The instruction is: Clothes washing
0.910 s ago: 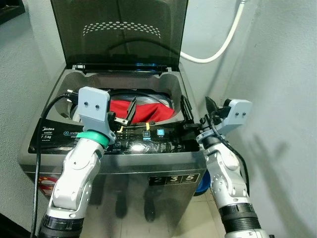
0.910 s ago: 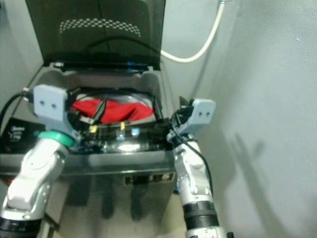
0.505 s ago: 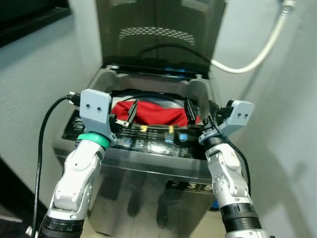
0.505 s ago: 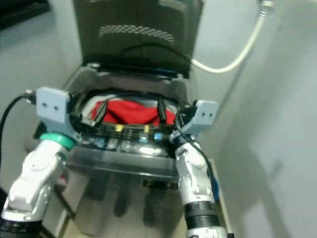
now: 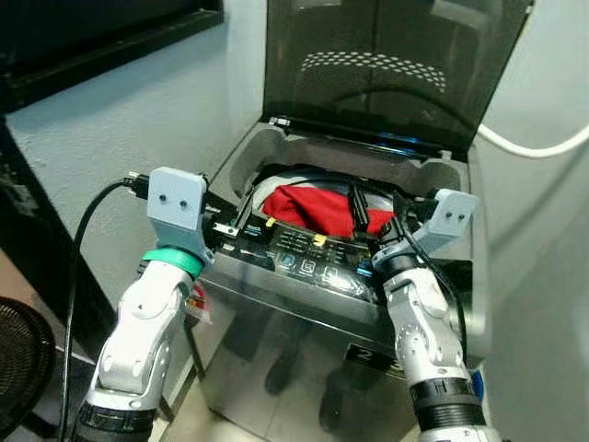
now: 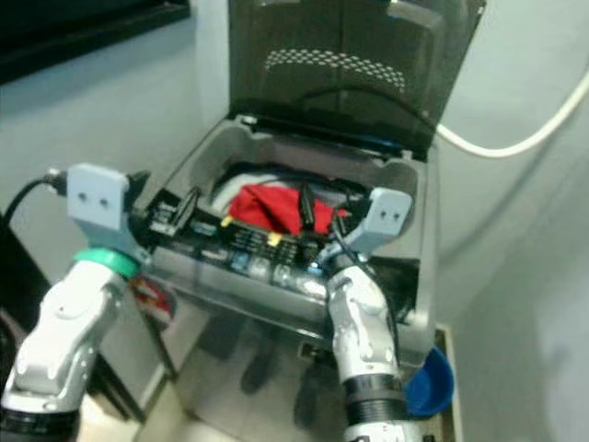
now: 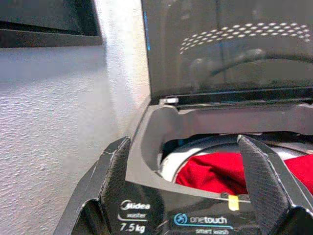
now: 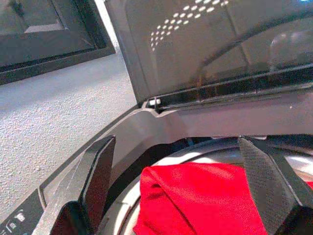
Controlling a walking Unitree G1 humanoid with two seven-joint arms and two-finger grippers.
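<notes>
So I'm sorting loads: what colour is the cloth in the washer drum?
Red; the crumpled cloth shows best in the right wrist view.

One washing machine [image 5: 304, 331] is seen, with one dark lid [image 5: 386, 64] raised. One red garment [image 5: 317, 207] is counted in the drum. Two grippers are counted: the left gripper [image 5: 241, 204] and the right gripper [image 5: 375, 207], each with two black fingers held apart. One white hose [image 5: 534, 147] is seen on the wall. One black cable [image 5: 78, 267] is counted at the left arm. One blue item [image 6: 428, 382] is seen by the machine's base. One fan grille [image 5: 18, 359] is seen at the floor.
</notes>
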